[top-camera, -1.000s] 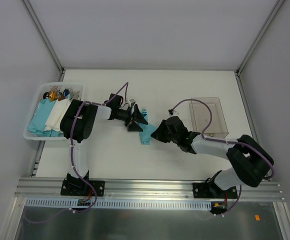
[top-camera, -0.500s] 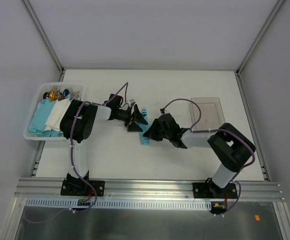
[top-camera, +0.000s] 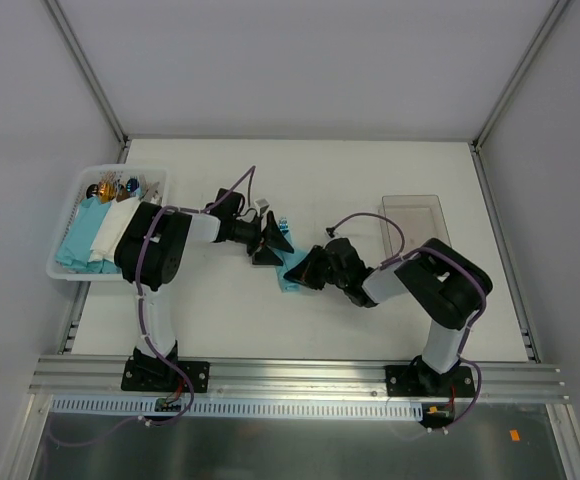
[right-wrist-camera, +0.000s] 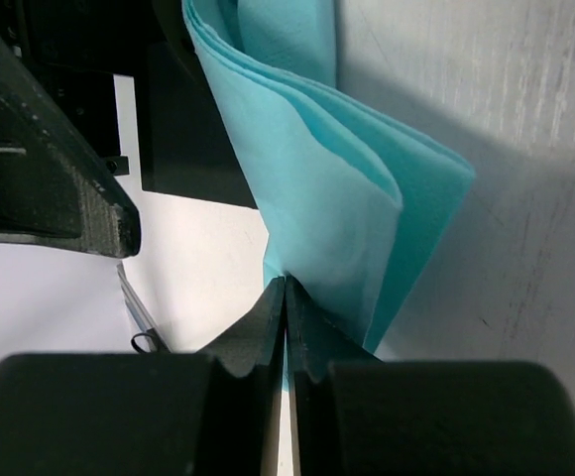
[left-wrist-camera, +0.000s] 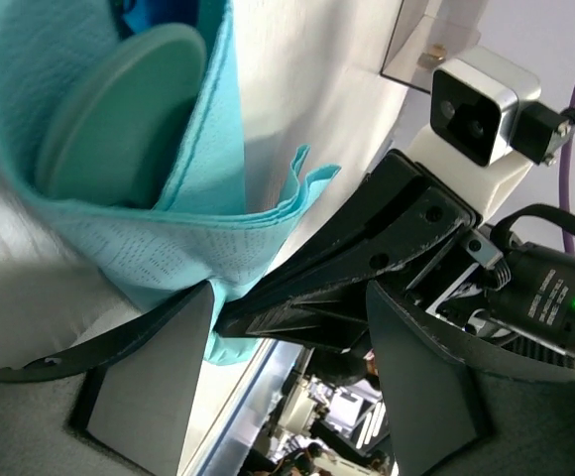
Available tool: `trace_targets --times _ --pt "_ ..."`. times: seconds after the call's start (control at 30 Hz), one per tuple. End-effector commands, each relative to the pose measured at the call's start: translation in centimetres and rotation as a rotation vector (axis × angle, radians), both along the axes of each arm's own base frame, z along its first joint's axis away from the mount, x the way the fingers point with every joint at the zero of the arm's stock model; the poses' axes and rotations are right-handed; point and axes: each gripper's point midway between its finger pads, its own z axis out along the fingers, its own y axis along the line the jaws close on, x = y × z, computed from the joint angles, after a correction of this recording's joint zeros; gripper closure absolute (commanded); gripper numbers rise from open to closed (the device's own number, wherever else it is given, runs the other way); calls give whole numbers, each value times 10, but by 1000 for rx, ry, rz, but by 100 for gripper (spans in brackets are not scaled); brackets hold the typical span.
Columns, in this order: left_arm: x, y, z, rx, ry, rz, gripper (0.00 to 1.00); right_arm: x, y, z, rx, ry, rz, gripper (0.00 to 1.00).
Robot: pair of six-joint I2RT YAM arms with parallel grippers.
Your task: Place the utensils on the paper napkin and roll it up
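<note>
Tabletop (top-camera: 370,180): paper napkin (right-wrist-camera: 337,208) edge pinched in R end effector (right-wrist-camera: 285,293).

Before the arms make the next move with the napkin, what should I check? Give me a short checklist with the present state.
1. The right gripper grips the edge of the paper napkin: ok, jaws shut on it.
2. The left gripper is free to move: ok, jaws stand apart, nothing held.
3. A utensil lies inside the fold: ok, a spoon bowl shows there.
4. Any other utensils inside: cannot tell, the paper hides them.
5. Napkin rolled tight: not ok, the fold gapes loosely.
</note>
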Motion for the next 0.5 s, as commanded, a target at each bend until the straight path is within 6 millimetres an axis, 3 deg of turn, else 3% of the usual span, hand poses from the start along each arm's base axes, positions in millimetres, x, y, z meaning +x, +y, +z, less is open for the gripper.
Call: trace_targets --times 0.0,0.07,0.27,0.33,0.47 --pt "-5 20 -22 137 -38 36 35 -26 -15 -33 -50 106 32 95" --pt "-4 20 -12 125 -71 30 35 -30 -16 -34 -45 115 42 96" --pt "-9 18 -14 89 -53 13 39 -38 -22 -35 -37 126 57 96" --pt "0 11 3 30 -122 0 46 -39 -23 -35 -36 131 61 96" --pt "-2 -4 37 -100 -187 -56 62 -40 -18 -34 -16 136 81 96"
